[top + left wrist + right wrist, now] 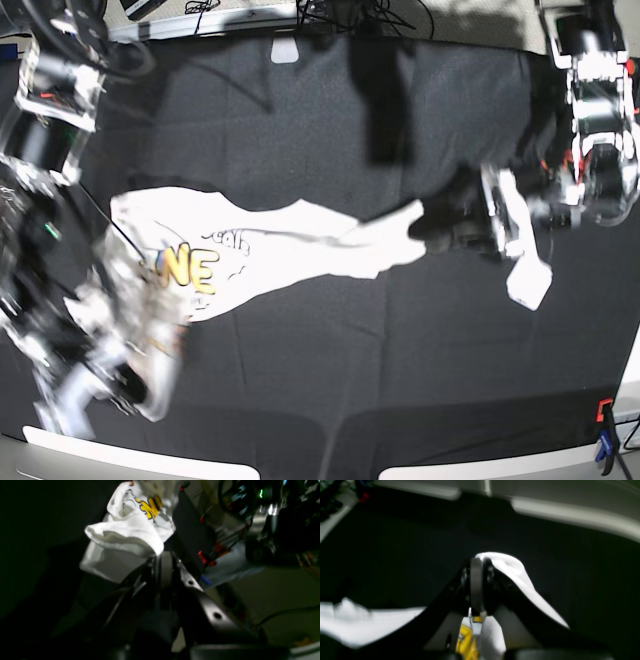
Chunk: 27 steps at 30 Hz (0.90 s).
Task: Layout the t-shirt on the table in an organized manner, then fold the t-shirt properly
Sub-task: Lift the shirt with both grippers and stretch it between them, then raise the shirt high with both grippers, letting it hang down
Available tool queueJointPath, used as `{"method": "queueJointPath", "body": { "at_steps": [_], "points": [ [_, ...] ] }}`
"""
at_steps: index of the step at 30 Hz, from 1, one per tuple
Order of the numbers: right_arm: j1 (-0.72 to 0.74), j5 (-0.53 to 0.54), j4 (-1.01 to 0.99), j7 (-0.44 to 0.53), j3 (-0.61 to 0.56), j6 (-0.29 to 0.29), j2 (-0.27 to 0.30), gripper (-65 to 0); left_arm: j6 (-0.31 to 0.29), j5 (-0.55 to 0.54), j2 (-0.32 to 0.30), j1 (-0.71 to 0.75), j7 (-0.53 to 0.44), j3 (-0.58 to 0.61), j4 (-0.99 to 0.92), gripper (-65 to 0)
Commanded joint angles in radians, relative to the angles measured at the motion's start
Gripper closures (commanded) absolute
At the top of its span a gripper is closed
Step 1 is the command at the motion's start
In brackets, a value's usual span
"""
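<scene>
The white t-shirt [290, 250] with yellow lettering hangs stretched between both grippers over the black table [300, 390]. My left gripper [428, 225], on the base view's right, is shut on one end of the shirt. In the left wrist view its closed tips [160, 555] pinch bunched white cloth [125, 537]. My right gripper [130, 391], blurred on the base view's left, is shut on the printed end. In the right wrist view its closed tips [476, 563] hold a white fold [512, 570] above the dark table [395, 542].
A white tag [528, 280] hangs from the left arm. Red and blue clamps [603, 420] sit at the table's near right edge, and others show in the left wrist view [202, 556]. Cables and a white sheet [285, 50] lie along the far edge.
</scene>
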Motion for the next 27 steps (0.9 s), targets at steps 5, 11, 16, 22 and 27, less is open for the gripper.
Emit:
{"method": "queueJointPath", "body": {
  "at_steps": [5,11,16,22,27],
  "points": [
    [0.124,-0.027,0.014,0.028,-0.052,0.005,-0.134,0.0,-0.009,-0.033,-0.02,0.073,-0.019,-0.006,0.235,0.0],
    [0.178,-0.025,0.014,0.029,-0.065,0.005,-0.314,0.0,-0.012,-0.004,-0.101,0.089,-0.019,-0.102,0.344,0.0],
    [0.187,-0.027,0.014,0.052,-0.065,0.005,-0.501,0.0,-0.011,-0.017,-0.179,0.096,-0.019,-0.303,0.344,0.0],
    [0.202,-0.11,0.008,0.093,-0.151,0.004,-0.521,0.0,-0.008,-0.033,-0.21,0.13,-0.019,-0.471,0.343,0.0],
    [0.202,-0.248,0.007,0.087,-0.162,0.004,-0.521,0.0,-0.008,-0.033,-0.203,0.206,-0.019,-0.47,0.343,0.0]
  ]
}}
